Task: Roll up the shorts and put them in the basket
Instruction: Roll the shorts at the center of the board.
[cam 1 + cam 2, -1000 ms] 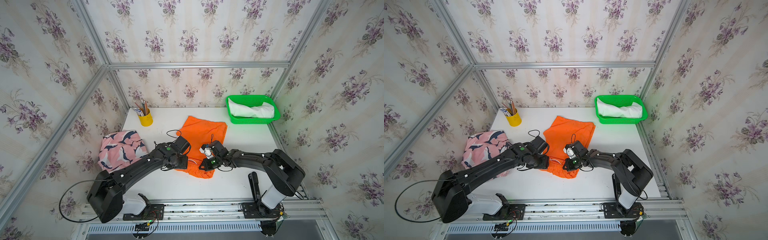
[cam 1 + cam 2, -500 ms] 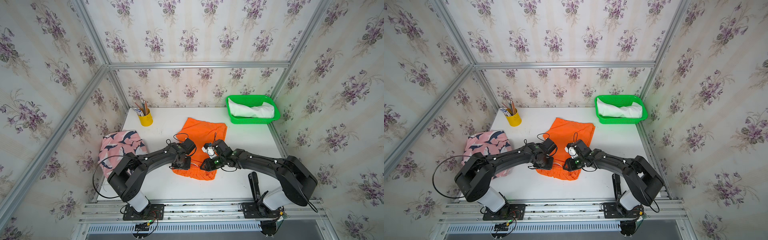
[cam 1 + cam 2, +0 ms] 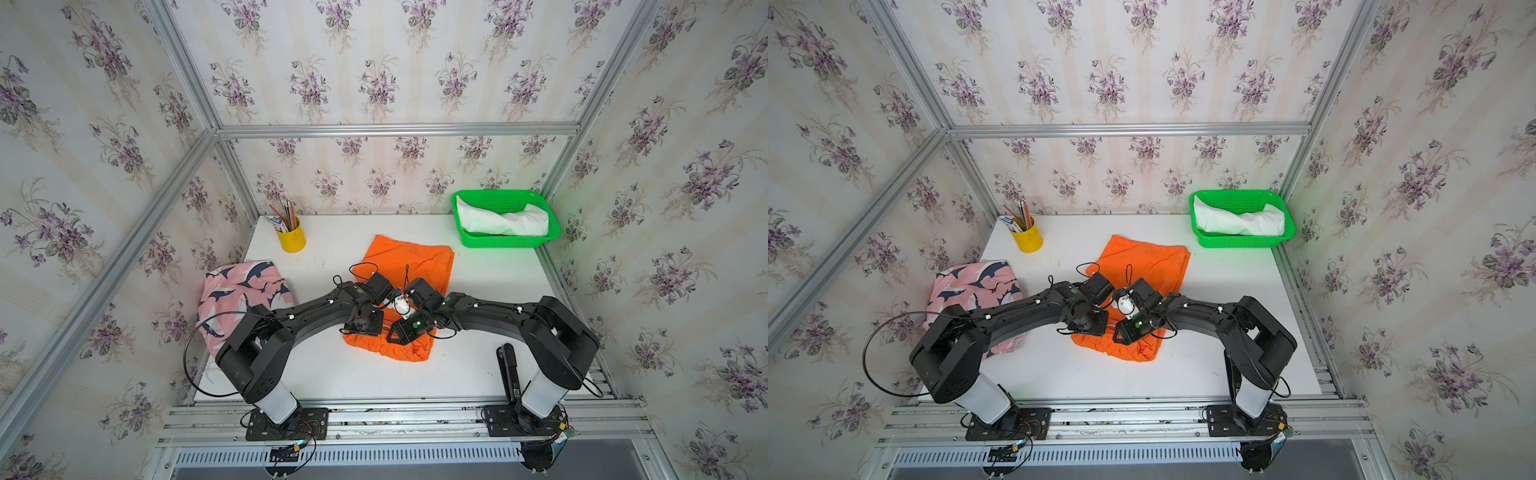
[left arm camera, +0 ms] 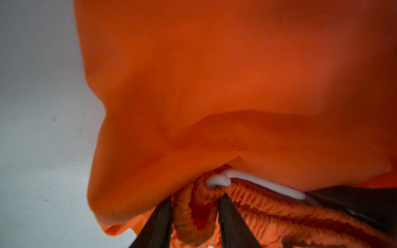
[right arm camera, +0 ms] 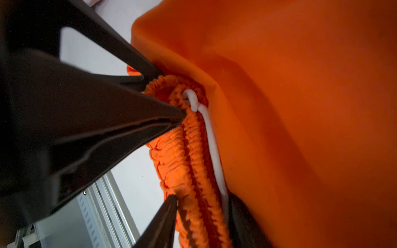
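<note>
The left jaws and right jaws are each still part open around the waistband (image 4: 268, 205) of the orange shorts (image 3: 409, 266) at 6 o'clock, where uneven pulling could skew the roll or snag the cord (image 5: 213, 146).

Left arm (image 3: 316, 309) and right arm (image 3: 490, 316): matte black boxy links with small white clips (image 3: 292, 317) along them. A thin black cable (image 3: 185, 353) loops loose off the left shoulder. Each stands on a white cylindrical pedestal (image 3: 276, 401) on a black base plate (image 3: 311, 422) with red/yellow wiring below; green LED (image 3: 417, 323) lit at the right wrist, fingers (image 4: 159, 225) glossy black, tapering to points.
</note>
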`<state>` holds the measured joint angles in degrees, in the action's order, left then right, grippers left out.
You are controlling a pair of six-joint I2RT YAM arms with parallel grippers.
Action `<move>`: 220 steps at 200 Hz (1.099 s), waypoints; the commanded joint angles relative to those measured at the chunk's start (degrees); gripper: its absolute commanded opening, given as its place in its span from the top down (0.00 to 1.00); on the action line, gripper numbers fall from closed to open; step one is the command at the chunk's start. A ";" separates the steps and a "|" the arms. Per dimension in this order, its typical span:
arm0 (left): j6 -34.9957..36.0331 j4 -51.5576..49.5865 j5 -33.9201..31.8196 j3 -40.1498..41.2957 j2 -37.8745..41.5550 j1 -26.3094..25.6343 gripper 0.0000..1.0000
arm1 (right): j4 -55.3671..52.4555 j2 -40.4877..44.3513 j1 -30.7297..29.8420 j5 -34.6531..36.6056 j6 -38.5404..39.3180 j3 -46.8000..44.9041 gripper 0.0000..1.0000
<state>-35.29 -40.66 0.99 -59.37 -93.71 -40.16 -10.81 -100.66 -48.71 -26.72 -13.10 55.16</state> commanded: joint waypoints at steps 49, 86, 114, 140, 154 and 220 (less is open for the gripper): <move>-2.71 -4.88 -3.36 0.13 7.80 0.16 0.38 | 4.02 -2.34 -0.01 1.12 -5.06 -2.26 1.00; -9.60 -3.23 1.81 7.96 18.18 0.11 0.22 | 3.58 -2.44 0.28 1.41 -7.06 -3.38 1.00; -16.23 8.80 9.52 17.40 23.04 0.35 0.15 | 3.68 -3.54 0.56 0.52 -7.44 -3.75 1.00; -22.35 22.87 13.62 24.58 24.05 0.35 0.11 | 3.60 -3.85 0.59 -0.91 -7.02 -4.09 1.00; -23.80 27.70 13.68 26.56 23.12 0.56 0.11 | 3.56 -3.35 0.55 -1.29 -6.55 -4.48 1.00; -24.15 34.29 15.05 30.08 19.87 5.83 0.16 | 1.86 -2.35 1.30 -4.05 -3.10 -5.64 1.00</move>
<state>-58.98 -8.78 16.12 -29.67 -73.52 -35.51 -1.52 -102.80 -47.46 -31.38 -18.59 50.04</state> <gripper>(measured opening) 0.873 0.101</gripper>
